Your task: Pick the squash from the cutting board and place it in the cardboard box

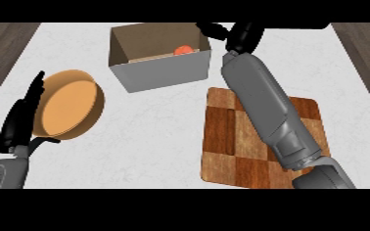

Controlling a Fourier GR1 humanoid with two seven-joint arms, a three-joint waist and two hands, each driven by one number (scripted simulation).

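An open cardboard box (155,71) stands at the back of the counter. Inside it, near the right wall, an orange-red squash (183,50) shows partly. My right hand (242,35) hovers just right of the box's far right corner, fingers spread and relaxed, holding nothing. The right forearm stretches over the checkered wooden cutting board (231,142), which carries nothing visible. My left hand (22,117) rests at the left edge, fingers straight and pointing up.
A round orange bowl-like pan (69,105) lies at the left, next to my left hand. The white marble counter (155,137) runs between the pan and the board. Dark wooden floor shows at both upper corners.
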